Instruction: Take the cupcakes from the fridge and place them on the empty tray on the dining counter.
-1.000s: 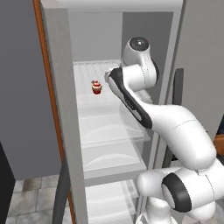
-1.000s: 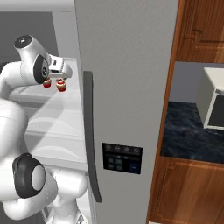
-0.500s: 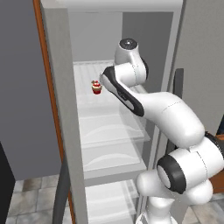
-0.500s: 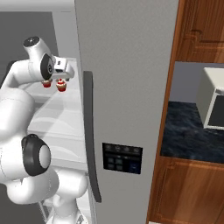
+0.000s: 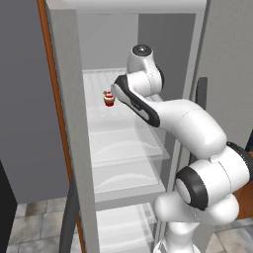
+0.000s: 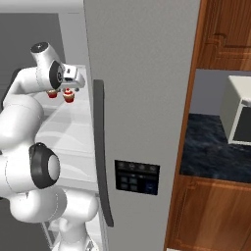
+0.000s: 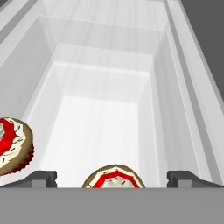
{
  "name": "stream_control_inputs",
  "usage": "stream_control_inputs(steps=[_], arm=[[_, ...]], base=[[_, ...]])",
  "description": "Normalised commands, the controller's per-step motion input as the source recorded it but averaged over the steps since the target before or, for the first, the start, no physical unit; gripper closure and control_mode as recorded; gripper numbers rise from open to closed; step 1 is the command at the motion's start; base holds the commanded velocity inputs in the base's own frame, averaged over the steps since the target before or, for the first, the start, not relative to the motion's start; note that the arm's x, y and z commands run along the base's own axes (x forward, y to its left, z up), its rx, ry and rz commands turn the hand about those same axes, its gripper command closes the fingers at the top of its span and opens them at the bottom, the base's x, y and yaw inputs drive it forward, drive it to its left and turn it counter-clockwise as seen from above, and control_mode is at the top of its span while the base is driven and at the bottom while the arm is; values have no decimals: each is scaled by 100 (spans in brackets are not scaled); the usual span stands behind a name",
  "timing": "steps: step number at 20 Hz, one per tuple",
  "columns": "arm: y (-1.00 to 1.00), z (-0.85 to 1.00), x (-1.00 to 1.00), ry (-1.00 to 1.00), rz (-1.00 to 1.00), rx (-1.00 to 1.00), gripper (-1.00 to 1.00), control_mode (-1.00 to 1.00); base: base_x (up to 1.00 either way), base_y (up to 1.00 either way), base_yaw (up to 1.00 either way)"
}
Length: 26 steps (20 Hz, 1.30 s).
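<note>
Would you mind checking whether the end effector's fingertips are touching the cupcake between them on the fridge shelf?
Apart. In the hand view, the end effector is open, with white shelf visible between each fingertip and the cupcake centred between them.

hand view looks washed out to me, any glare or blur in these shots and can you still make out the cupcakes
Hand view: the white fridge interior is bright and low in contrast, yet both cupcakes stay sharp, one cut off by the left frame edge, the other by the gripper's grey body. Left base view: even, soft light, one cupcake small but clear. Right base view: no glare, faint shading on the fridge door.
</note>
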Motion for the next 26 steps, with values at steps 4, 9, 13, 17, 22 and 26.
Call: stream_control_inputs(steps=[4, 9, 13, 17, 22, 26], arm=[[0, -10, 0, 0, 0, 0, -100, -100], [0, -1, 0, 0, 0, 0, -100, -100], [0, -2, 0, 0, 0, 0, -100, -100], [0, -1, -3, 0, 0, 0, -100, -100], [0, -8, -1, 0, 0, 0, -100, -100], [0, -21, 0, 1, 0, 0, -100, -100]], base=[[0, 0, 0], [0, 0, 0], [0, 0, 0], [0, 0, 0], [0, 0, 0], [0, 0, 0]])
